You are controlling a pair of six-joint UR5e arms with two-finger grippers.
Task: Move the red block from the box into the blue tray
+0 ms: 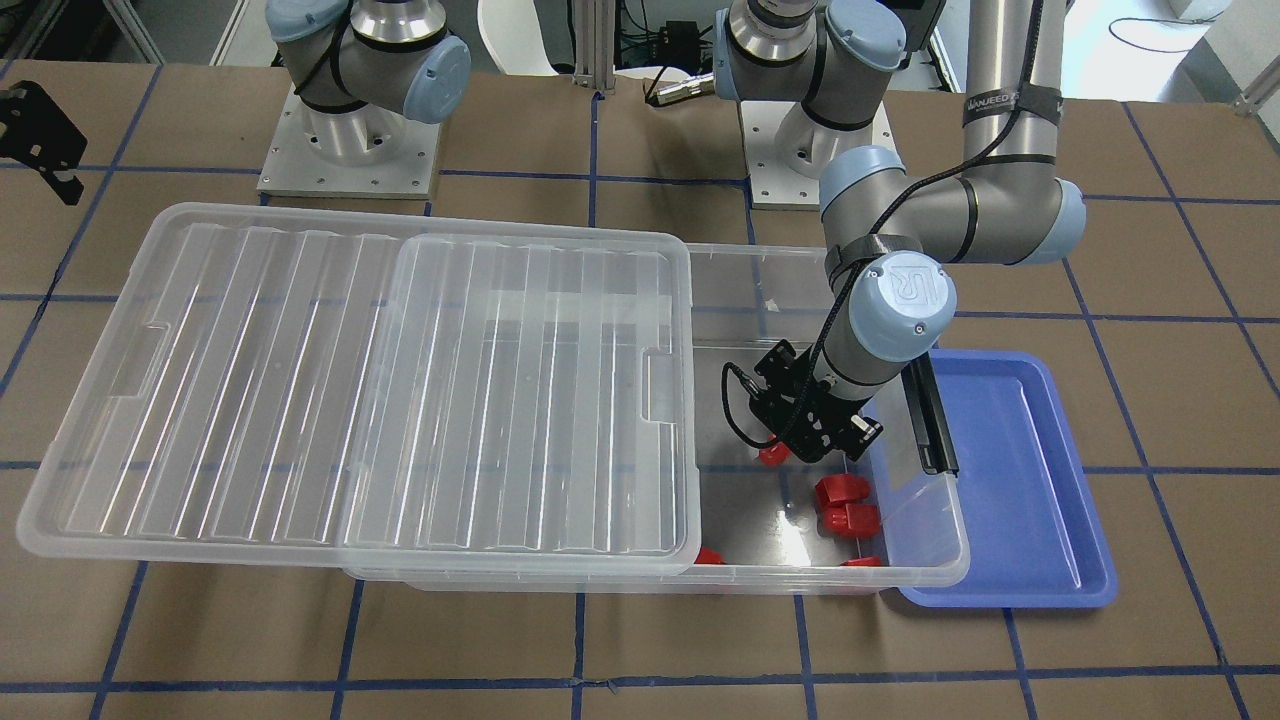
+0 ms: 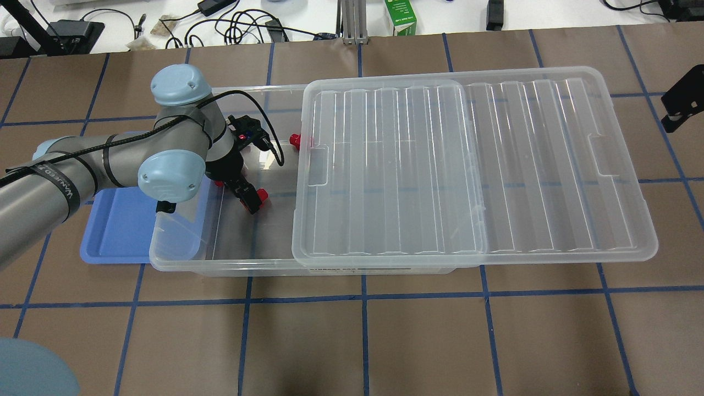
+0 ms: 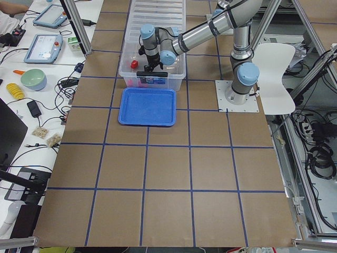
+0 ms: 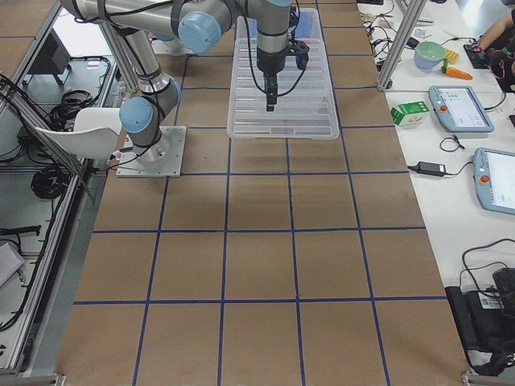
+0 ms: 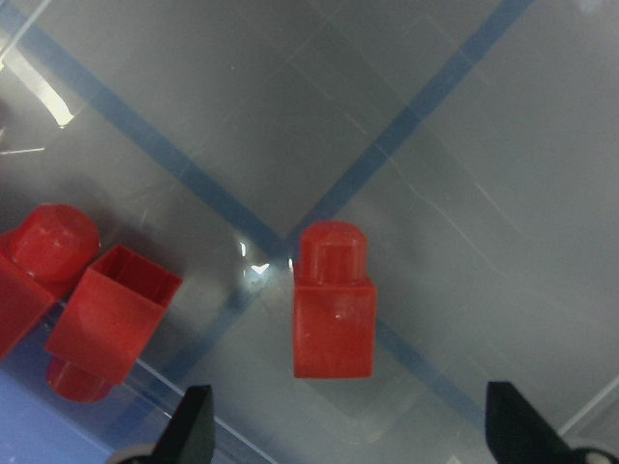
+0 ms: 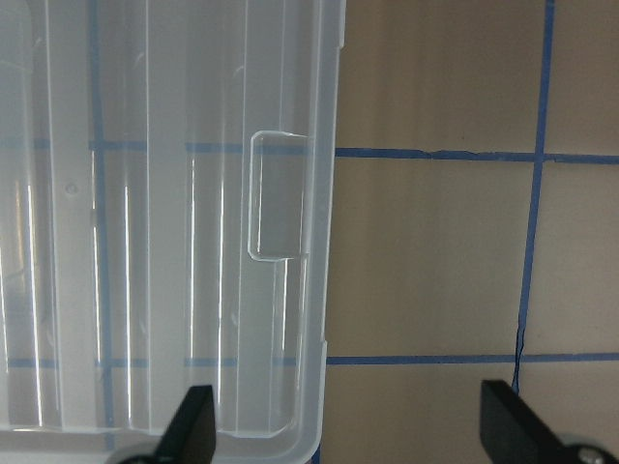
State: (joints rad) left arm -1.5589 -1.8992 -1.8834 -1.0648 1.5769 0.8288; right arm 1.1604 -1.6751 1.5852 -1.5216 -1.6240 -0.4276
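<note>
We shot the box [image 1: 760,575] from overhead and front, facing opposite ways; side cams sat far, wrist cams close.

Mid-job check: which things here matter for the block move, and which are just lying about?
In the job: red block under the open left pincer; blue tray; box.
Lying about: spare red blocks; lid, partly across the box; right pincer, open above the lid's edge.
</note>
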